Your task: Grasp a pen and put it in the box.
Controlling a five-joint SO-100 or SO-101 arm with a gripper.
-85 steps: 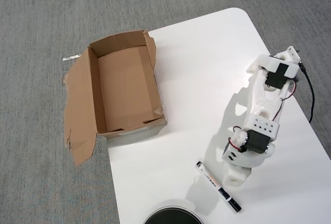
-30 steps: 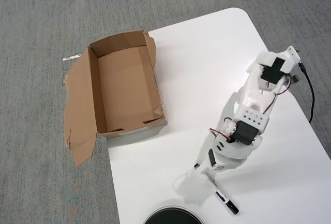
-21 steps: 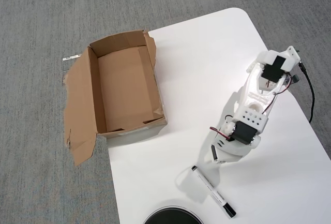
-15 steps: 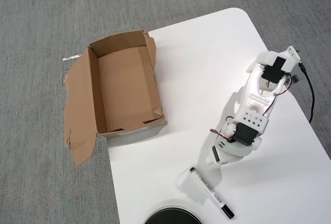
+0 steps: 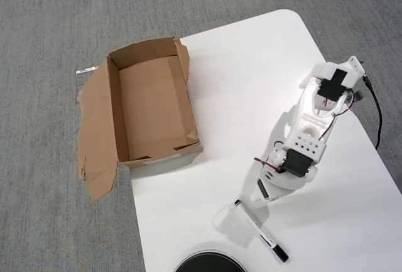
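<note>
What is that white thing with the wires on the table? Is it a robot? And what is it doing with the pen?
Yes, it is a small white robot arm with black motors, fixed to a white table. The picture comes from a camera looking straight down from above. At the arm's tip is its end effector, two fingers for pinching things. It hangs right by one end of a slim white marker pen with a black cap, which lies flat on the table. From above I cannot tell whether the fingers are open, but the pen does not look held. To the left sits an open brown cardboard box with torn flaps, with nothing in it. A round black object peeks in at the bottom edge.
</note>
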